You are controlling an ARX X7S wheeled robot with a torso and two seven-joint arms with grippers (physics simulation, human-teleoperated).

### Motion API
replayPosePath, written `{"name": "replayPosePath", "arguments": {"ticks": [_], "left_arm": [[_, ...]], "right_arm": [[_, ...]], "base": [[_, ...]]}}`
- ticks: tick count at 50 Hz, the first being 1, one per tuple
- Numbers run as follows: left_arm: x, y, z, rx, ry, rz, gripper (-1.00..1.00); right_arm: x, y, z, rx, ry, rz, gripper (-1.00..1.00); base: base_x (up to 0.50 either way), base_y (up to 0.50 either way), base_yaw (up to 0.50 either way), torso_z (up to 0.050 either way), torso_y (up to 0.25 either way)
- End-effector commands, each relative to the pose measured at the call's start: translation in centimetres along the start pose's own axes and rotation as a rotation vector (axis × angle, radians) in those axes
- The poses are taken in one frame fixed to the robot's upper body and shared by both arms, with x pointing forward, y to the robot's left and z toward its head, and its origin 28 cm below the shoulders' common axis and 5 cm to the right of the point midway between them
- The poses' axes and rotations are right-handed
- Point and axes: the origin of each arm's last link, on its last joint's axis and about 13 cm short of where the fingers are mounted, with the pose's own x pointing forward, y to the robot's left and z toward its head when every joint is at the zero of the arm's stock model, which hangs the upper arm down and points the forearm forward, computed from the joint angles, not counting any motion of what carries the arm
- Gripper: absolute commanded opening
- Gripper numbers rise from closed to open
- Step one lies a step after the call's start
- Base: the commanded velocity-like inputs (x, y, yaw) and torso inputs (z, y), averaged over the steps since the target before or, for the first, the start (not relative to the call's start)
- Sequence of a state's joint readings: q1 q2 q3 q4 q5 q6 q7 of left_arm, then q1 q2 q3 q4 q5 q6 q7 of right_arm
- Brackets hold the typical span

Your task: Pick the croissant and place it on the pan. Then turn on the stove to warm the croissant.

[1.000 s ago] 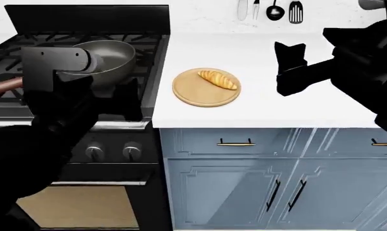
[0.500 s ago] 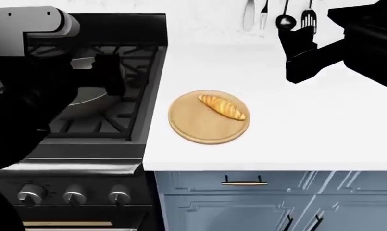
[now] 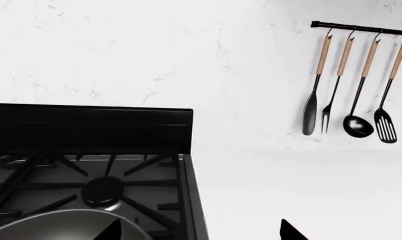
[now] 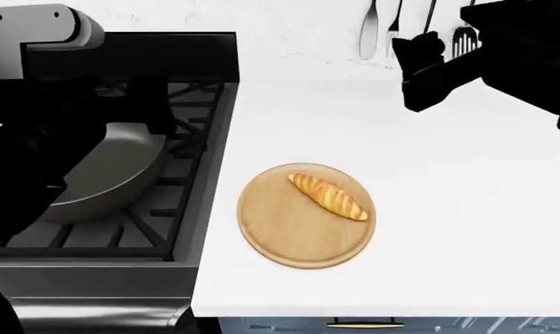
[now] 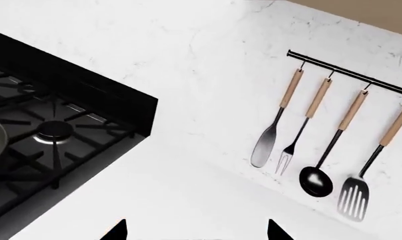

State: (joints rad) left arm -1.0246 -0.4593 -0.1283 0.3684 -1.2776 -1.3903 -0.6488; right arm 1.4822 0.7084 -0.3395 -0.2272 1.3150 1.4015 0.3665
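Observation:
The croissant point(image 4: 328, 196) lies on a round wooden board point(image 4: 289, 240) on the white counter. The dark grey pan point(image 4: 108, 174) sits on the stove point(image 4: 182, 149) at the left, partly hidden by my left arm; its rim shows in the left wrist view point(image 3: 54, 225). My left gripper point(image 4: 159, 104) hovers over the pan's far right side, open and empty point(image 3: 197, 235). My right gripper point(image 4: 417, 69) hangs high over the counter's back, far behind the croissant, open and empty point(image 5: 196, 234). The stove's knobs are out of view.
Several black utensils point(image 3: 350, 80) hang on a rail on the marble back wall; they also show in the right wrist view point(image 5: 320, 135). The stove's black back panel point(image 3: 87, 127) stands behind the grates. The counter's front edge point(image 4: 373, 314) is near the bottom of the head view.
The head view has shifted forward and down, so board and croissant sit lower in frame and the cabinets mostly drop out. Both arms stay raised toward the back wall, grippers open.

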Motion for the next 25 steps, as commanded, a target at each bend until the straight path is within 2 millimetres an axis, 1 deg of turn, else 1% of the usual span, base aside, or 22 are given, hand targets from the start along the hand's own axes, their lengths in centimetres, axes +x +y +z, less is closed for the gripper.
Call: {"name": "replayPosePath", "arguments": {"ticks": [1,6,9,13,20,25], "left_arm": [[-0.2,0.3,-0.3,-0.008,-0.055,-0.012,1.0],[-0.5,0.5,-0.6,-0.003,-0.083,0.005,1.0],[-0.6,0.6,-0.7,-0.011,-0.095,0.011,1.0],[-0.5,0.9,-1.1,-0.02,-0.114,0.031,1.0],[-0.1,1.1,-1.5,-0.011,-0.128,0.042,1.0],[-0.1,1.3,-1.6,-0.018,-0.125,0.052,1.0]], "right_arm": [[2.1,-0.8,0.8,-0.051,0.052,0.04,1.0],[3.3,-1.1,0.7,-0.069,0.126,0.126,1.0],[4.1,-1.5,0.6,-0.076,0.154,0.144,1.0],[4.8,-1.3,0.1,-0.097,0.189,0.205,1.0],[5.3,-0.9,-0.2,-0.118,0.204,0.274,1.0],[5.3,-0.2,-0.5,-0.127,0.222,0.348,1.0]], "base": [[0.0,0.0,0.0,0.0,0.0],[0.0,0.0,0.0,0.0,0.0],[0.0,0.0,0.0,0.0,0.0],[0.0,0.0,0.0,0.0,0.0],[0.0,0.0,0.0,0.0,0.0],[0.0,0.0,0.0,0.0,0.0]]}}
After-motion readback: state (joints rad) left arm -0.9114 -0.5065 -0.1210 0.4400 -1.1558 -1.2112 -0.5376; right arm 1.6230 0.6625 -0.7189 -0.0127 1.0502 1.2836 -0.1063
